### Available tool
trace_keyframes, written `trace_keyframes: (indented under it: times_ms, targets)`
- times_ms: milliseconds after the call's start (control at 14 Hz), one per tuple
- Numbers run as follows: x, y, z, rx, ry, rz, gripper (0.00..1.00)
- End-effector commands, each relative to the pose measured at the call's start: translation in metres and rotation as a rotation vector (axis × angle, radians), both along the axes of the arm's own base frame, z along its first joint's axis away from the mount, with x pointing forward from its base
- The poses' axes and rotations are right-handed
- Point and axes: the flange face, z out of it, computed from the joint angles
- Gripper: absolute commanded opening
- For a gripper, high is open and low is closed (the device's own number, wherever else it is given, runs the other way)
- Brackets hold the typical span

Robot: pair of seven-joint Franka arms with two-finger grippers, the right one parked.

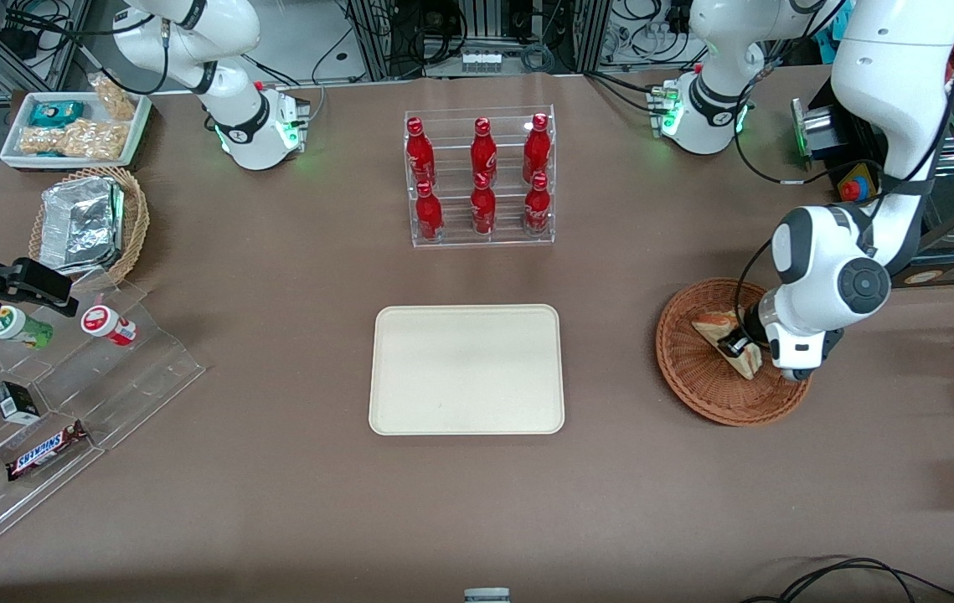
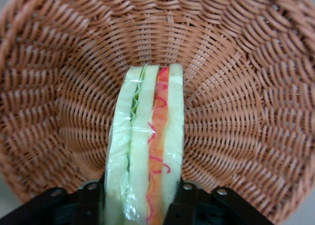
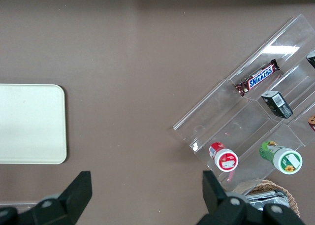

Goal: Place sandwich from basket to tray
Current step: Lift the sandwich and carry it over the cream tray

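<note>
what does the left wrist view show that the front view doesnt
Only the left wrist view shows the sandwich's cut edge close up: green filling between pale bread on one side, red-orange on the other, with the gripper fingers against both its faces.

Of the two, only the front view shows the cream tray, bare, nearer the table's middle than the basket, and the rack of red bottles farther from the camera.

Both show the sandwich lying in the reddish-brown basket with the gripper down on it.
</note>
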Motion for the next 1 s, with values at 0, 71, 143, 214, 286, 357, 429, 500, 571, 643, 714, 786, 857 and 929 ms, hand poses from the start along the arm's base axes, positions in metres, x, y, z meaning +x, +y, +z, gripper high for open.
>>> trace_keyframes:
  times_ms: [0,71,143,214,286,357,429,500,571,643,714,786,857,929]
  targets:
    - [0.02,-0.006,0.063,0.002,0.037,-0.007,0.14]
    - [0.027,-0.011,0.085,0.002,0.061,-0.021,0.12]
    - [0.033,-0.02,0.105,-0.002,0.08,-0.04,0.12]
    - [0.035,-0.042,0.12,-0.002,0.09,-0.081,0.11]
    - [0.034,-0.065,0.129,-0.001,0.09,-0.122,0.11]
    - [0.03,-0.096,0.131,0.007,0.085,-0.177,0.11]
    - [0.023,-0.124,0.13,0.028,0.083,-0.237,0.11]
    - [0.015,-0.152,0.128,0.056,0.079,-0.31,0.12]
    - [0.006,-0.178,0.127,0.066,0.076,-0.363,0.12]
    - [-0.003,-0.204,0.123,0.066,0.076,-0.411,0.12]
    - [-0.012,-0.241,0.121,0.064,0.069,-0.469,0.12]
    - [-0.02,-0.279,0.115,0.064,0.066,-0.534,0.13]
    - [-0.028,-0.314,0.101,0.059,0.074,-0.584,0.15]
    - [-0.03,-0.344,0.09,0.054,0.072,-0.611,0.16]
